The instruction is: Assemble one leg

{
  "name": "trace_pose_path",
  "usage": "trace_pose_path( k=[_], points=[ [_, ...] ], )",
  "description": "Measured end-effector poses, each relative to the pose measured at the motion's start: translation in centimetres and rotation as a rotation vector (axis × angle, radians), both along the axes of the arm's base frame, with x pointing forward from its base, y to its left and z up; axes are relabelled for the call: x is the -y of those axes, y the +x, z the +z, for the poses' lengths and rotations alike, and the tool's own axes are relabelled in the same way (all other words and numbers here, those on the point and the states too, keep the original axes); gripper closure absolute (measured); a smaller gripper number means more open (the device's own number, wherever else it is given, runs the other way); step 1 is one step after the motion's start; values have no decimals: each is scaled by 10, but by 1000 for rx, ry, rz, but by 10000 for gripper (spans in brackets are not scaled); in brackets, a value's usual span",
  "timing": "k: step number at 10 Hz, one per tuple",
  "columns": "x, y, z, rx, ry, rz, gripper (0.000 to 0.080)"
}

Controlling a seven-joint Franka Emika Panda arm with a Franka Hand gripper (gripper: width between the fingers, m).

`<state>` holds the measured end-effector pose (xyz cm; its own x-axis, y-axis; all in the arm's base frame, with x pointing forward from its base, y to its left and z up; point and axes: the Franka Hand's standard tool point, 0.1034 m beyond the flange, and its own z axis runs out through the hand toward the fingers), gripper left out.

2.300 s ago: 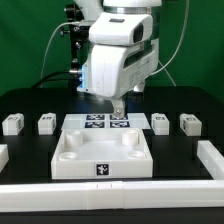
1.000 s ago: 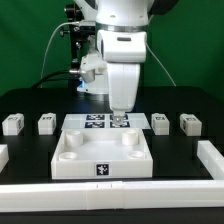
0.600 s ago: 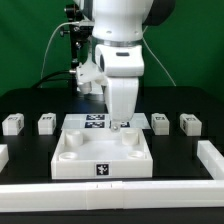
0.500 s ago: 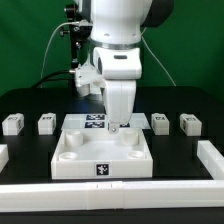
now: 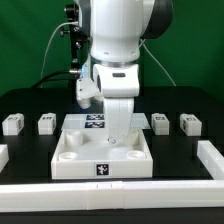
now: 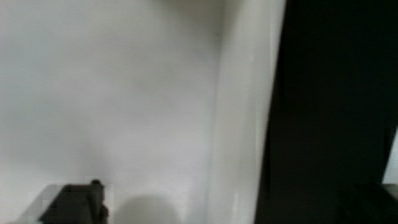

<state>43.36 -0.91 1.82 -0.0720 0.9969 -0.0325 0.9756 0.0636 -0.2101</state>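
Note:
Four legs, small white blocks with marker tags, stand in a row on the black table: two at the exterior view's left (image 5: pixel 12 124) (image 5: pixel 46 123) and two at the right (image 5: pixel 160 122) (image 5: pixel 190 123). My gripper (image 5: pixel 114 139) points down over the back part of the large white tray-like part (image 5: pixel 75 160), away from every leg. It holds nothing that I can see. The wrist view is blurred: a white surface (image 6: pixel 125 100), a dark band beside it and one dark fingertip (image 6: pixel 75 203). The jaws stand open.
The marker board (image 5: pixel 92 122) lies behind the tray-like part, half hidden by my arm. White rails run along the table's front (image 5: pixel 110 190) and at the exterior view's right (image 5: pixel 208 153). A black stand with cables (image 5: pixel 70 55) is at the back.
My arm has turned its wrist and come down and forward, from above the marker board to low over the back of the tray-like part. The legs have not moved.

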Motion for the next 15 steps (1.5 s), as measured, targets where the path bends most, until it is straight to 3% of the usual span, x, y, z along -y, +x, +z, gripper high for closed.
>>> trace_pose_path(
  k=[3,4,5,6,7,8,9,15],
  points=[
    [0,-3,-3,-9,0,0,150],
    [0,-3,-3,-12,0,-1,277],
    [0,-4,-4,-14,0,-1,277],
    [0,-4,-4,-14,0,-1,412],
    [0,-4,-5,-15,0,-1,599],
    [0,-4,-5,-15,0,-1,599],
    [1,-3,-4,-9,1,-1,720],
    [1,-2,-4,-6,1,-2,722]
  ],
)
